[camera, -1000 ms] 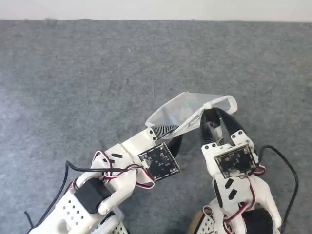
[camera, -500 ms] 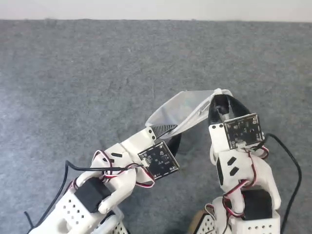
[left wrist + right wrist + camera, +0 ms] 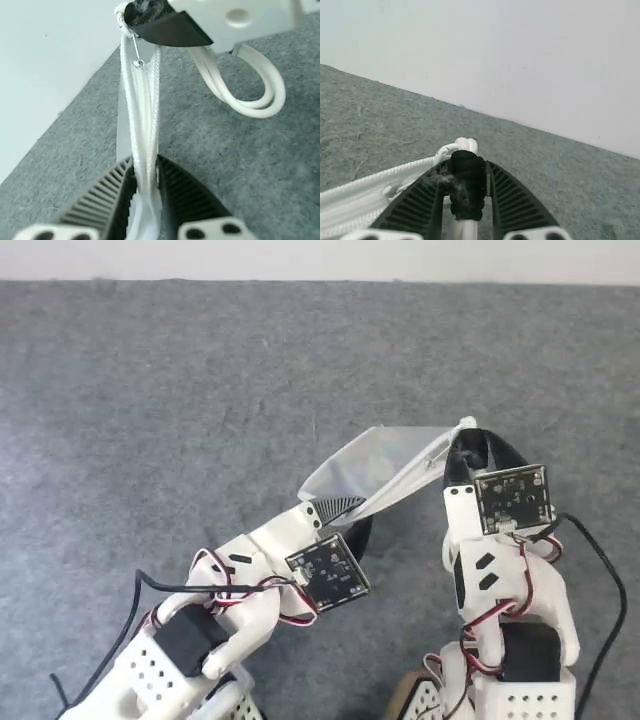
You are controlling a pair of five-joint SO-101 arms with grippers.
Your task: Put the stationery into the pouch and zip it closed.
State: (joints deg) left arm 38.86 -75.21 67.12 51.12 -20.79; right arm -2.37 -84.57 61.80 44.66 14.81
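A translucent white pouch [image 3: 385,462] hangs stretched above the grey mat between both grippers. My left gripper [image 3: 345,508] is shut on the pouch's near end, and its ribbed jaws [image 3: 145,170] pinch the white zip tape [image 3: 145,115]. My right gripper [image 3: 468,436] is shut on the zip pull at the pouch's far right end. A dark tab [image 3: 466,185] sits between its jaws, with a white knot [image 3: 465,145] just beyond. The metal slider [image 3: 136,62] hangs right under the right gripper [image 3: 165,22]. I cannot tell what is inside the pouch.
Grey felt mat [image 3: 150,400] covers the table and lies bare to the left and behind the pouch. A pale wall [image 3: 320,258] runs along the far edge. A white cord loop [image 3: 250,90] hangs beneath the right arm. Both arm bodies crowd the near edge.
My right gripper has travelled to the right and away along the pouch's top edge with the pull. The pouch has flattened and drawn taut. The left arm has stayed still.
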